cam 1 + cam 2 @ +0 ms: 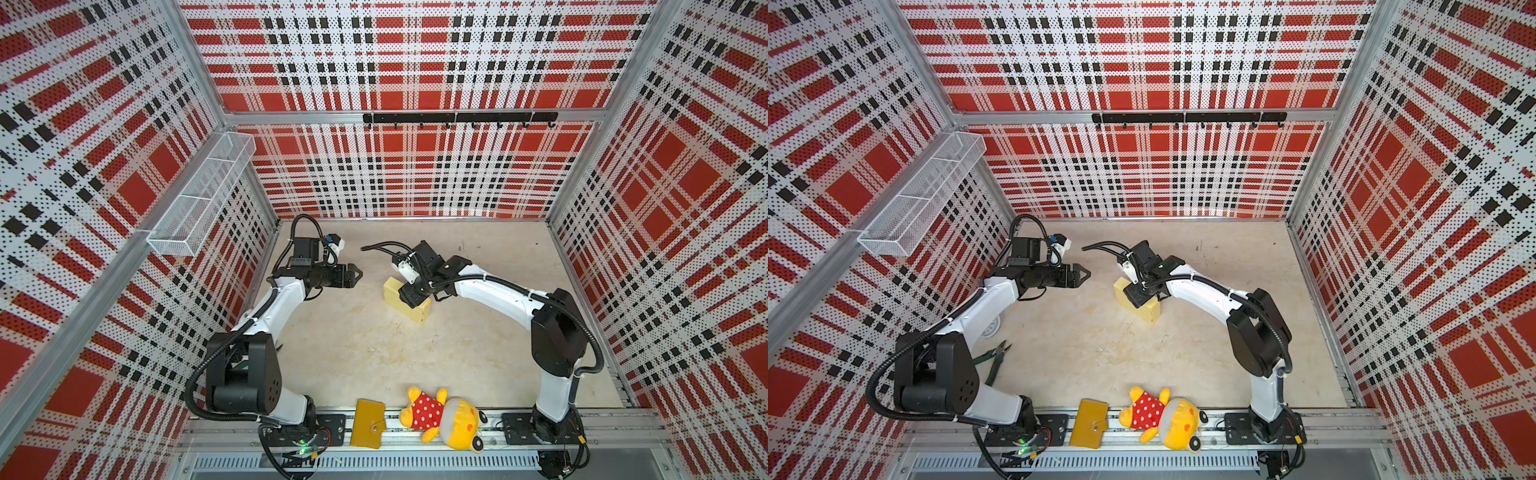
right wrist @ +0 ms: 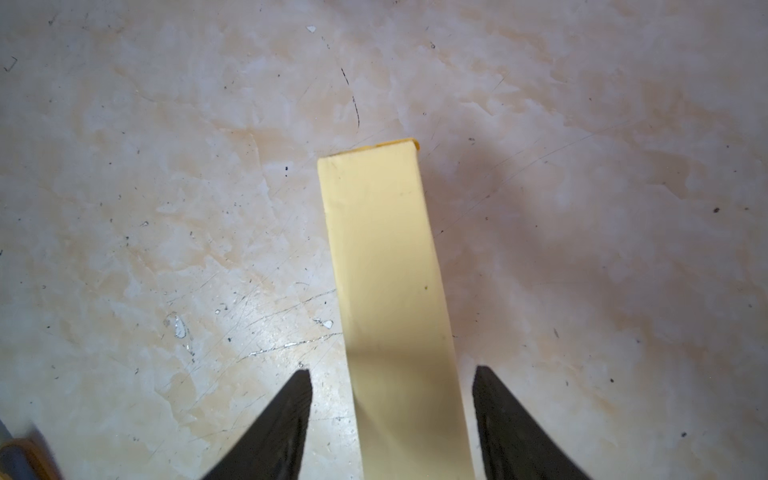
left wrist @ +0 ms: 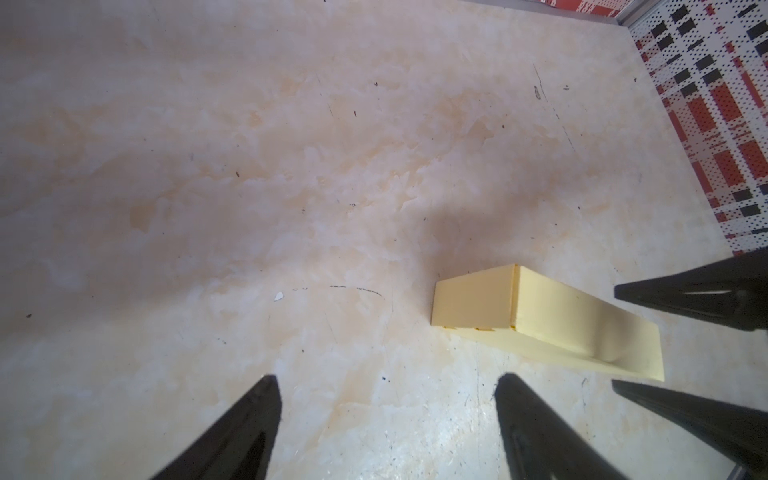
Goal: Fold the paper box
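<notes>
The paper box is found folded shut on the tabletop. It is straddled by the right gripper, jaws released and clear of it. The left gripper is held well apart, jaws released.

LIGHT: the tabletop is being lit brightly from above | SHADOW: soft shade is being cast beside the paper box | GLARE: a sheen is being thrown back near the blurred right fingers | EDGES: walls are being bowed in both top views
</notes>
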Available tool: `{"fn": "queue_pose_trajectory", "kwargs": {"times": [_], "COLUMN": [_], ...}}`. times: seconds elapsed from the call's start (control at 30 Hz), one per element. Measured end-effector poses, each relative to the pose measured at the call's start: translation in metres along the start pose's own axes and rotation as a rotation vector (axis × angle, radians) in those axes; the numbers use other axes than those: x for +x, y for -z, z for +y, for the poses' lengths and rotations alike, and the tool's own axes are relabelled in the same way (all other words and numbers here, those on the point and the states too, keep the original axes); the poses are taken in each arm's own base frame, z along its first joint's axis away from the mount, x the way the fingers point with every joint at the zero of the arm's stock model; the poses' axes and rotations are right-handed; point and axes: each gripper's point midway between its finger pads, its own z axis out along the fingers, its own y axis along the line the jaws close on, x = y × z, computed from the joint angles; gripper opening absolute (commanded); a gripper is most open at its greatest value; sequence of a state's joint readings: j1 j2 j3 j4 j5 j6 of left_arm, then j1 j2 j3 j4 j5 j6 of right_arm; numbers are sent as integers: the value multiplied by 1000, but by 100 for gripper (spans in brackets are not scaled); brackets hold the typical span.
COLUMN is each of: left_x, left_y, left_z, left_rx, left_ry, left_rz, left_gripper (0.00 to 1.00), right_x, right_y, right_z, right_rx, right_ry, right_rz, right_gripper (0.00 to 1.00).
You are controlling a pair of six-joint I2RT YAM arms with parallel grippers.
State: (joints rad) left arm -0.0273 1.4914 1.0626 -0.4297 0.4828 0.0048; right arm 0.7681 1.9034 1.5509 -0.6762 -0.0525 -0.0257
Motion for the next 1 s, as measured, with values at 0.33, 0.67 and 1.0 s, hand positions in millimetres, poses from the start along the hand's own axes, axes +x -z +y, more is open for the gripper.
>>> {"fn": "queue_pose_trajectory", "kwargs": {"times": [0.33,0.67,1.0], "left_x": [-1,-1,-1], "left_y": [0,1,1], "left_z": [2,7,7], "left_rx": [5,-1,1], "left_ry": [6,18,18], "left_rz": [-12,-17,-17], "left_gripper": [85,84,83], "right_x": [9,10,1], "right_y": [-20,-16,5], "right_z": [0,-3,-14], "right_rx": [-11,-14,48], "right_ry": [34,80,248], "right_rz": [67,99,67], "right_gripper": [49,39,38]}}
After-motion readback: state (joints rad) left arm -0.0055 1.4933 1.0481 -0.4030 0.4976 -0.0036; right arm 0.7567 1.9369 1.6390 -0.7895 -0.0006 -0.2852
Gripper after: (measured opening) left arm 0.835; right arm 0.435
